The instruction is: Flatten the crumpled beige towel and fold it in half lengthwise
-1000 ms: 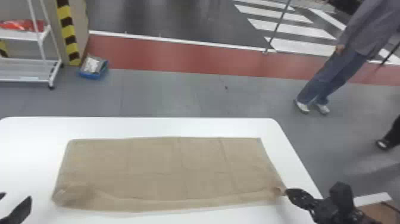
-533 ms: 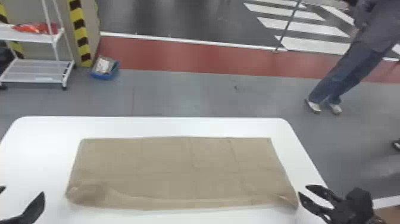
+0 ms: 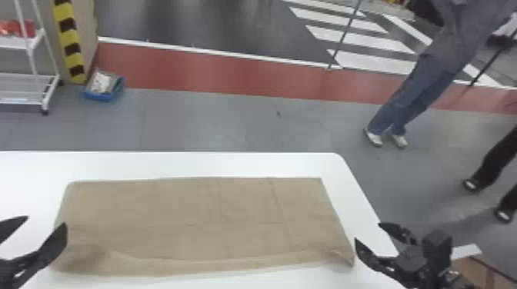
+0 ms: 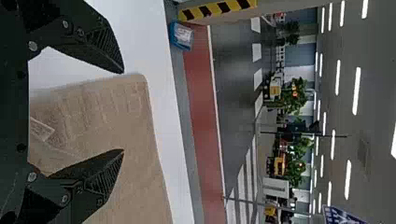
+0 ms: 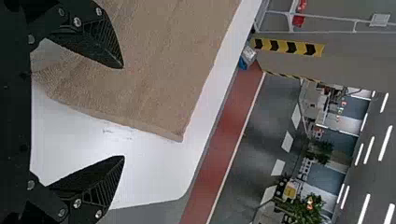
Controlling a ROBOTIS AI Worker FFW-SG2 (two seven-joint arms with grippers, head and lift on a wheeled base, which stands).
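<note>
Across the lower half of the head view, we see the beige towel (image 3: 200, 215) lying flat as a long rectangle on the white table (image 3: 200, 164), whose left side and near edge the frame cuts off. Its near right corner is rucked; at the near left we find a dark patch and cannot tell whether it is shadow or a crease. At lower left, the left gripper (image 3: 46, 221) is released, its fingers spread, one of them covering a bit of the towel's edge, its far finger cut by the frame. At lower right, the right gripper (image 3: 368, 231) is also released, fingers apart, just beside the rucked corner. Behind it, a brown thing (image 3: 471, 271) runs out of view, too partial for us to name. At upper left, a blue bin (image 3: 102, 96) on the floor holds something pale (image 3: 100, 82) we cannot make out; the cropped white rack (image 3: 23, 102) beside it bears a red item (image 3: 26, 29).
</note>
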